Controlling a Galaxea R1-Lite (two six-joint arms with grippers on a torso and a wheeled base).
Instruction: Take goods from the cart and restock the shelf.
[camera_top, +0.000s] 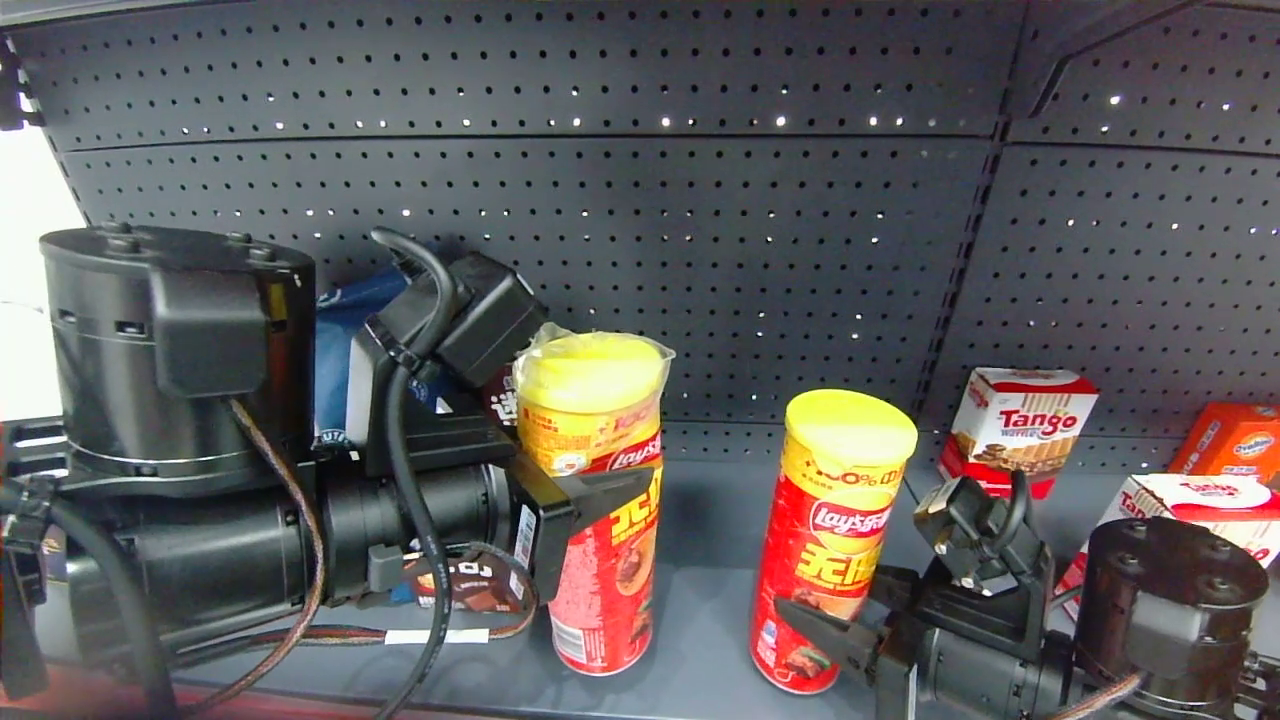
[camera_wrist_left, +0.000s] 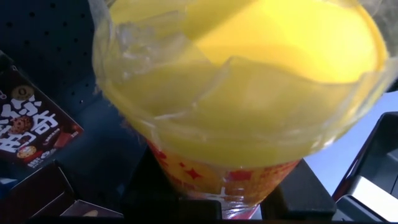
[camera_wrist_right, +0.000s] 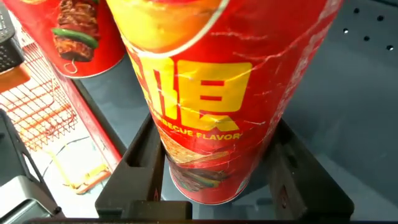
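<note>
Got one chip can per tool right now, both standing upright on the grey metal shelf (camera_top: 700, 560). My left tool (camera_top: 600, 475) is clamped on the left can (camera_top: 600, 590) a bit above its middle, coming in from 9 o'clock. My right tool (camera_top: 815, 625) is closed on the right can (camera_top: 840, 500) way down near the base, coming in from about 4 o'clock.

The right can sits at 3 o'clock of the left one, clearly apart. The long axis on both is straight up and my fingers cross it sideways. So I reckon letting go means opening up and backing out level, or these tall skinny tubes tip.

They're glossy red printed tubes, smooth and round, with yellow lids. The left one's clear plastic overcap (camera_wrist_left: 236, 81) looks crinkled. There are wafer boxes (camera_top: 1020, 425) at 2 o'clock of the right can, and the perforated pegboard back (camera_top: 700, 250) is behind everything.
</note>
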